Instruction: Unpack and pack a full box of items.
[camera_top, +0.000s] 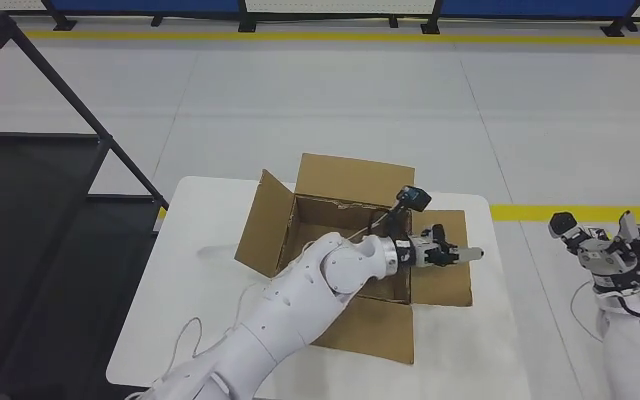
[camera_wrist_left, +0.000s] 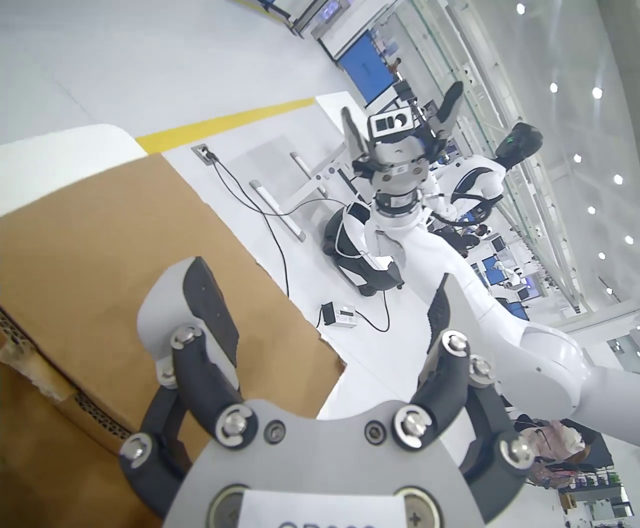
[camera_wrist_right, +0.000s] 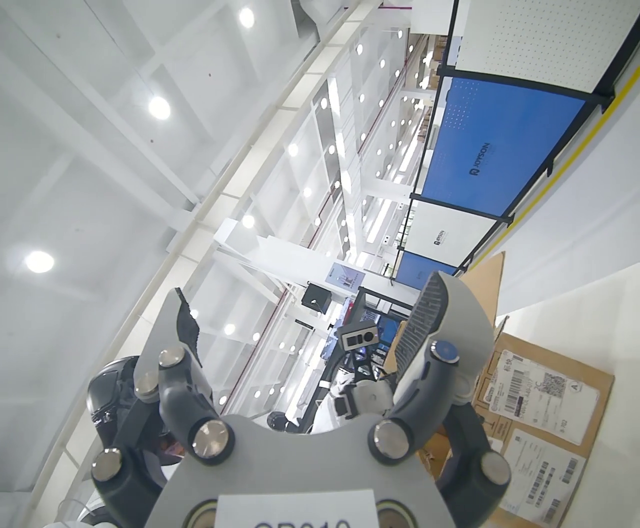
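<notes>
The cardboard box (camera_top: 330, 212) sat in the middle of the white table (camera_top: 200, 270) with all four flaps folded outward. The left arm lay stretched across the box's open top. It covered much of the inside, so I could not make out what the box held.

The left gripper (camera_top: 472, 255) hung past the box's right wall, above the right-hand flap and close to the table's right edge. From that arm's own wrist, the left gripper (camera_wrist_left: 325, 280) had its jaws spread wide with nothing between them. The brown flap of the box (camera_wrist_left: 125, 240) lay just under one finger, and a rounded corner of the table (camera_wrist_left: 65, 150) showed beyond it.

The right gripper (camera_top: 595, 228) was held well off to the right, clear of the table and above the floor, near the yellow floor line (camera_top: 560, 211). From the left wrist camera, the right gripper (camera_wrist_left: 400, 107) stood raised, its jaws parted wide and empty. Its own wrist view agreed: the right gripper (camera_wrist_right: 306, 290) gaped open toward the ceiling lights, gripping nothing. Off to one side in that view lay a flap of the box (camera_wrist_right: 505, 350) bearing white shipping labels (camera_wrist_right: 540, 395).
</notes>
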